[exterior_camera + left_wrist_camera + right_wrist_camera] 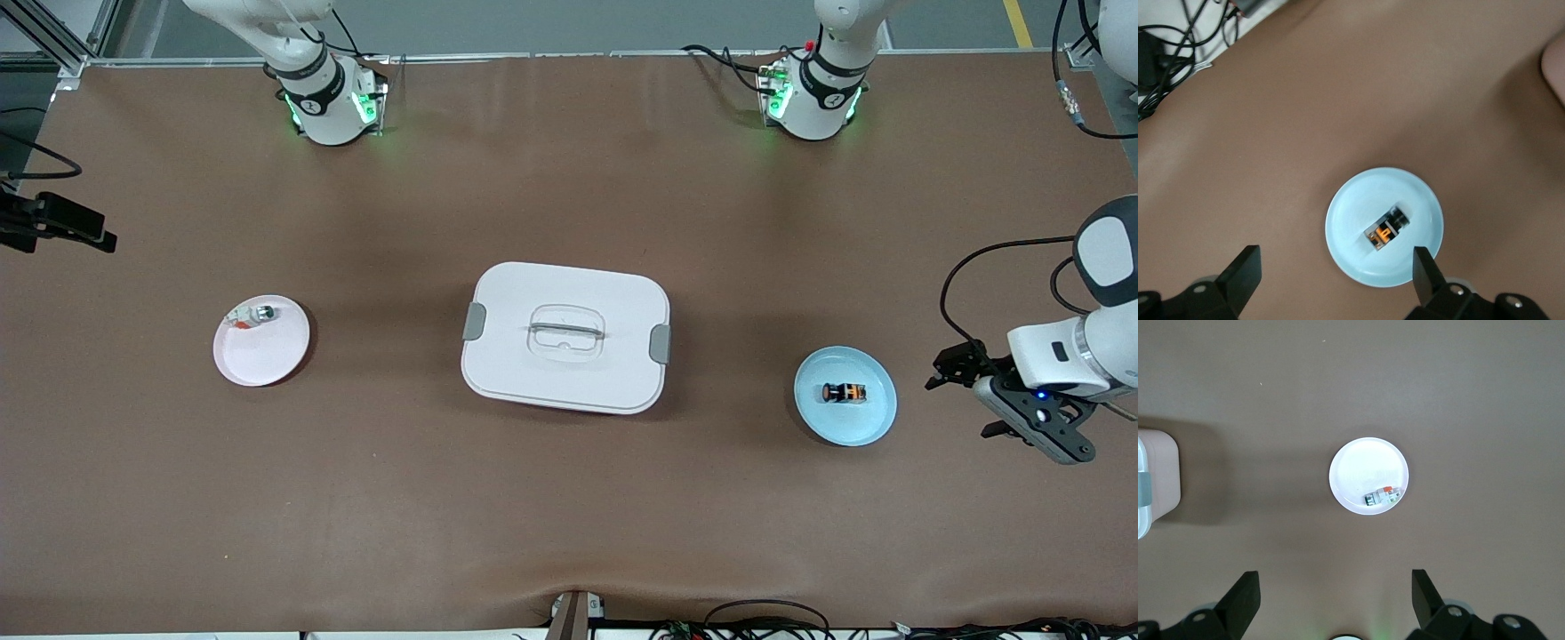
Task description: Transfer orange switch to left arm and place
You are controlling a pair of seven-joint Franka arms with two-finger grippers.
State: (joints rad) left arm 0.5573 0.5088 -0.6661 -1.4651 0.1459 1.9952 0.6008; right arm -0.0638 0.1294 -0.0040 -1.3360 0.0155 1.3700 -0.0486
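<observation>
The orange switch (843, 392) lies on its side in a light blue plate (849, 428) toward the left arm's end of the table. It also shows in the left wrist view (1386, 231), on the plate (1358, 200). My left gripper (965, 396) is open and empty, over the table beside the blue plate (1336, 273). The white box (533, 382) stands mid-table, lid on. My right gripper (1335, 600) is open and empty, high over the table near its arm's base, and at the left edge of the front view.
A pink plate (267, 356) toward the right arm's end holds a small whitish piece (253, 313); both show in the right wrist view, plate (1361, 470) and piece (1381, 497). The box's end (1155, 480) shows there too. Cables lie along the table's edges.
</observation>
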